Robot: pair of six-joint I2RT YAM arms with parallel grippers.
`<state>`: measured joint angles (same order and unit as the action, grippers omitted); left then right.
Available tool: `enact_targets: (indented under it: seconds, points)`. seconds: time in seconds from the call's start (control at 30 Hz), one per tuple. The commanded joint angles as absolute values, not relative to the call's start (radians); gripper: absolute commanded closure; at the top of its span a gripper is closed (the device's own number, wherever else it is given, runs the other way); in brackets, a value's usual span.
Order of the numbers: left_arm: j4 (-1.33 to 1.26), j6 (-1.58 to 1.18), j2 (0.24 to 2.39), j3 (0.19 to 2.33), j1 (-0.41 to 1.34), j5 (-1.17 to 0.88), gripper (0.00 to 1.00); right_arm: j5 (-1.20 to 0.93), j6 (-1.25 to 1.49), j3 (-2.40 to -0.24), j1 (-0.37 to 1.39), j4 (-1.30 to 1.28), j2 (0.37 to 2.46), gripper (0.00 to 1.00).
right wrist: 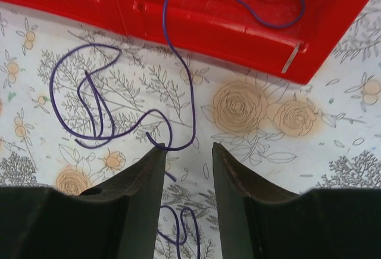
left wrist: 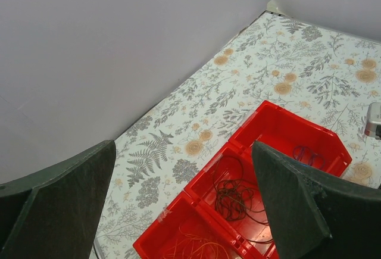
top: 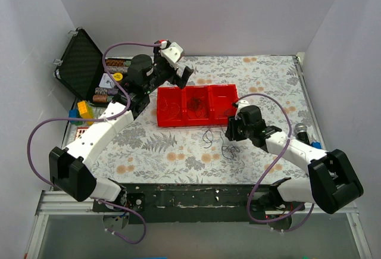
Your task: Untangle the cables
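Looping between the parted right fingers [right wrist: 137, 193], purple cable [right wrist: 165, 15]; left fingers [left wrist: 292, 199] spread wide.

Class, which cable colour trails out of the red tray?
The purple cable: it crosses the tray rim onto the table; orange and brown lie inside.

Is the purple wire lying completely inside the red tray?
No, the purple wire crosses the front wall of the red tray and loops out onto the flowered table.
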<state>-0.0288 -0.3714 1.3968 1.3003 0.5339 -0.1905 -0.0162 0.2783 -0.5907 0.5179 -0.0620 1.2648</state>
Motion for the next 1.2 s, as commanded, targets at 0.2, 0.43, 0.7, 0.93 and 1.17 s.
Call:
enact_targets:
  seconds: [0.2,0.43,0.7,0.93,1.17]
  points:
    - [-0.02,-0.391,1.338,1.287,0.534,-0.16,0.02,0.043,0.239,-0.508,0.532,0.209,1.184,0.64]
    - [-0.029,-0.39,1.338,1.289,0.535,-0.156,0.02,0.008,0.236,-0.505,0.532,0.23,1.204,0.87]
    - [-0.035,-0.385,1.318,1.267,0.535,-0.15,0.02,0.009,0.213,-0.561,0.532,0.262,1.227,0.99]
    - [-0.035,-0.383,1.307,1.259,0.535,-0.161,0.02,0.12,0.112,-0.816,0.526,0.212,1.345,0.99]
    - [-0.011,-0.388,1.31,1.275,0.535,-0.181,0.02,0.112,0.087,-1.021,0.499,0.181,1.541,0.99]
